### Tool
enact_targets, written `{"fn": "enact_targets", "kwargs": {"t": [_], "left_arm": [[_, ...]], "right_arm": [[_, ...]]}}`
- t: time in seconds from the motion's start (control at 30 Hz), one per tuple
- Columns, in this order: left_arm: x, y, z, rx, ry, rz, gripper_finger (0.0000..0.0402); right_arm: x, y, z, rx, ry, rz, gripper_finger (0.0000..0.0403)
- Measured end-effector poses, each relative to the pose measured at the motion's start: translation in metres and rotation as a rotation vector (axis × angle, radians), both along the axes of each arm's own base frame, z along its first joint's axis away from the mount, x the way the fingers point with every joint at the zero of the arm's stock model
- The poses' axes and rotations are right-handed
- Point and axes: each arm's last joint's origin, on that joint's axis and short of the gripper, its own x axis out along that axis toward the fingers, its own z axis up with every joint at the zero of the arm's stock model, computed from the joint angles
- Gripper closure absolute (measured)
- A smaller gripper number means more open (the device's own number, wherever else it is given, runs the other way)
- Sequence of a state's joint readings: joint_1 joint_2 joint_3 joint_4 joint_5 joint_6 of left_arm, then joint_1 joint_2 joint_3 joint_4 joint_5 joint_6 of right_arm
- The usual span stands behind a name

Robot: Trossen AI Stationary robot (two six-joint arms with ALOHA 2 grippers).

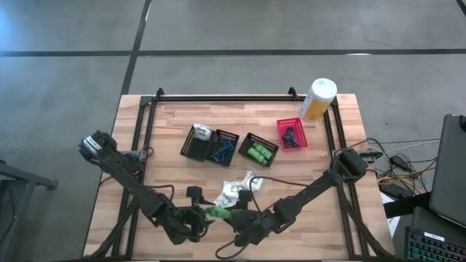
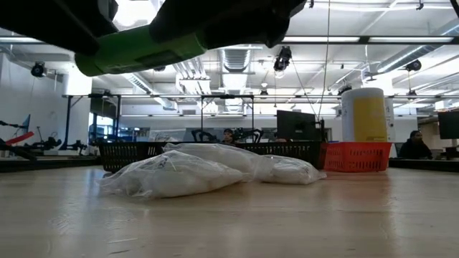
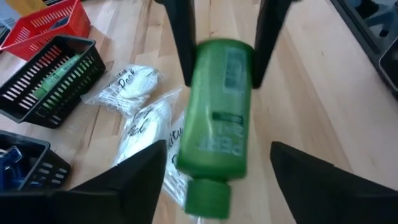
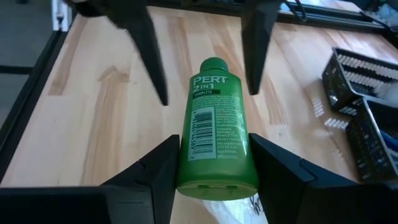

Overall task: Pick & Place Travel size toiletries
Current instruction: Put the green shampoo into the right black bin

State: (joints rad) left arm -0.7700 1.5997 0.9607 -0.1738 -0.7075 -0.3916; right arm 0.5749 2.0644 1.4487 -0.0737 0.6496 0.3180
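The green bottle [image 4: 216, 127] hangs in the air over the near part of the table [image 1: 175, 120], lying roughly level, its long axis running along the line between the 2 grippers. Its cap end points toward the left gripper [image 3: 211, 177] and its flat base sits between the fingers of the right gripper [image 4: 211, 168], which are clamped on its sides. The left gripper's fingers stand spread on either side of the cap end, clear of the bottle (a gap shows on each side in the left wrist view).

Below and just beyond it, 2 or 3 white clear-wrapped packs [image 2: 176, 172] lie together on the wood. Farther back a row of 3 black baskets [image 1: 227, 147] and 1 red basket [image 1: 291, 135] crosses the middle of the table; 1 black basket holds green bottles [image 1: 259, 152]. A white-and-yellow canister [image 1: 318, 99] stands at the far right corner.

The wood to the left of the packs and along the near edge lies bare. A black frame rail [image 1: 226, 98] runs along the far edge.
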Motion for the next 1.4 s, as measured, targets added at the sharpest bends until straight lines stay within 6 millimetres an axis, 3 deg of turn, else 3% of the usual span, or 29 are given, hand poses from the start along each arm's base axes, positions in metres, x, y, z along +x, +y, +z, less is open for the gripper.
{"fn": "enact_targets", "kwargs": {"t": [0.27,0.6,0.8,1.1,1.4], "left_arm": [[-0.015,0.013,0.007,0.039,0.121,-0.018,0.0098],[-0.053,0.052,0.045,0.064,0.141,0.075,0.0103],[-0.067,0.066,0.067,-0.015,0.079,0.085,0.0103],[-0.077,0.076,0.083,-0.078,0.02,0.083,0.0103],[-0.078,0.076,0.084,-0.083,0.016,0.082,0.0103]], "right_arm": [[0.0,-0.002,0.001,0.029,-0.006,-0.029,0.024],[-0.006,-0.024,0.0,0.052,0.058,-0.232,0.0236],[-0.001,-0.039,0.001,0.067,0.069,-0.288,0.0241],[0.0,-0.065,0.017,0.052,0.043,-0.393,0.024],[-0.006,-0.073,0.031,0.048,0.035,-0.433,0.0233]]}}
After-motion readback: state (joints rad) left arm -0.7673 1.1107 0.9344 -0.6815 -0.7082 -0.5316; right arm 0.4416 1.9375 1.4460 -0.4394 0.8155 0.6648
